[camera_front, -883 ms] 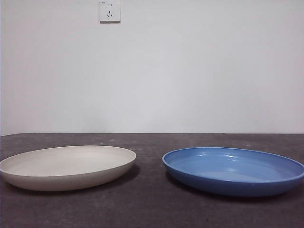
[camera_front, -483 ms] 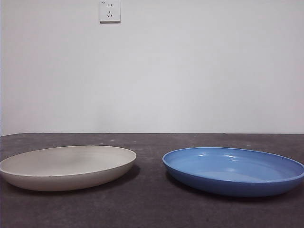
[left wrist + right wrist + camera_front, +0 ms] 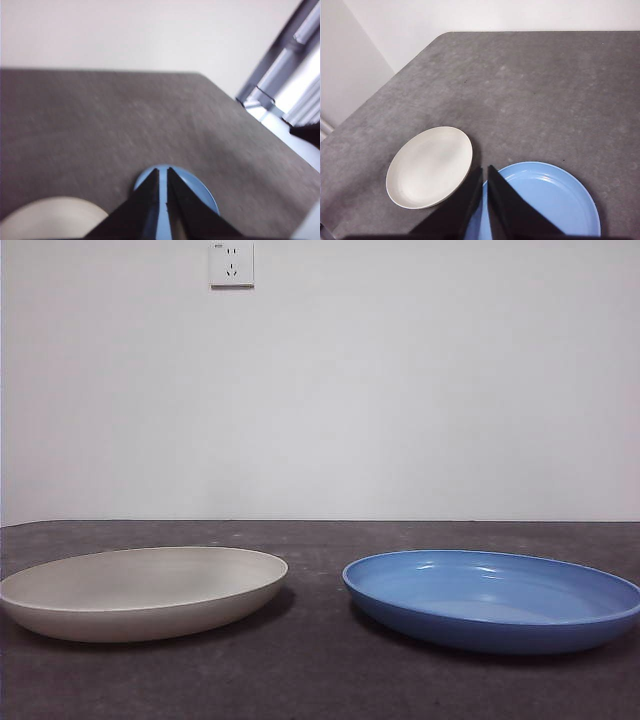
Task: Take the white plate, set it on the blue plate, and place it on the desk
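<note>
The white plate (image 3: 140,592) lies on the desk (image 3: 320,680) at the left in the front view. The blue plate (image 3: 492,598) lies beside it at the right, a gap between them. Both plates also show in the right wrist view, white (image 3: 430,166) and blue (image 3: 545,200), and in the left wrist view, white (image 3: 50,220) and blue (image 3: 200,192). My left gripper (image 3: 162,172) is shut and empty, high above the desk. My right gripper (image 3: 484,170) is shut and empty, high up, short of the plates. Neither arm shows in the front view.
A white wall with a socket (image 3: 231,263) stands behind the desk. The desk's far edge and a cut corner (image 3: 440,37) show in the right wrist view. A metal frame (image 3: 280,65) stands past the desk's edge in the left wrist view.
</note>
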Controlling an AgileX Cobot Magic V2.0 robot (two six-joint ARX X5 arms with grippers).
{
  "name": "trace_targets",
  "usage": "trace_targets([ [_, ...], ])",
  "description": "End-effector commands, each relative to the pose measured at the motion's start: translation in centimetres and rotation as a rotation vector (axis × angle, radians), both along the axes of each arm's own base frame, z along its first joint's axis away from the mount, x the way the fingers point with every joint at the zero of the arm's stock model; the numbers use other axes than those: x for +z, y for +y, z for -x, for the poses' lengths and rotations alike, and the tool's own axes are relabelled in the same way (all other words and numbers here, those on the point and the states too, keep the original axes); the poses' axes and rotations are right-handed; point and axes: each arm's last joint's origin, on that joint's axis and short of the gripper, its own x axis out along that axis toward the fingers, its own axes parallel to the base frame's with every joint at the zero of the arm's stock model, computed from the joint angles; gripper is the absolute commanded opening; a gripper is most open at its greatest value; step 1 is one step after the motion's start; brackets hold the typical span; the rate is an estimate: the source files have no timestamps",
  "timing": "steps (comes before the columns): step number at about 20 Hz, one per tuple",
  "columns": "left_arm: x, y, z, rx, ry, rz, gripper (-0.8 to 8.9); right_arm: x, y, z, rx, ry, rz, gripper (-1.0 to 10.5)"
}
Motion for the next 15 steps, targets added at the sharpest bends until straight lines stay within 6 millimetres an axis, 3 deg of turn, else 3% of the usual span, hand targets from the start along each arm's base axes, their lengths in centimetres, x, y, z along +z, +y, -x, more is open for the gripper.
trace_targets([
  [1,0.58,-0.06,0.24,-0.033,-0.017,-0.011,1.80,0.62,0.04,0.09,0.019,-0.041,0.016,0.5],
  [4,0.40,-0.05,0.29,-0.035,0.002,-0.017,4.57,0.61,0.04,0.08,0.019,-0.041,0.016,2.6],
  [7,0.39,-0.05,0.29,-0.035,0.004,-0.018,6.59,0.62,0.05,0.08,0.018,-0.039,0.014,5.5],
  [9,0.43,-0.05,0.28,-0.034,0.001,-0.015,6.89,0.60,0.05,0.07,0.018,-0.038,0.015,6.2],
  [15,0.43,-0.02,0.35,-0.032,0.009,-0.008,6.88,0.61,0.04,0.08,0.018,-0.039,0.015,6.2],
])
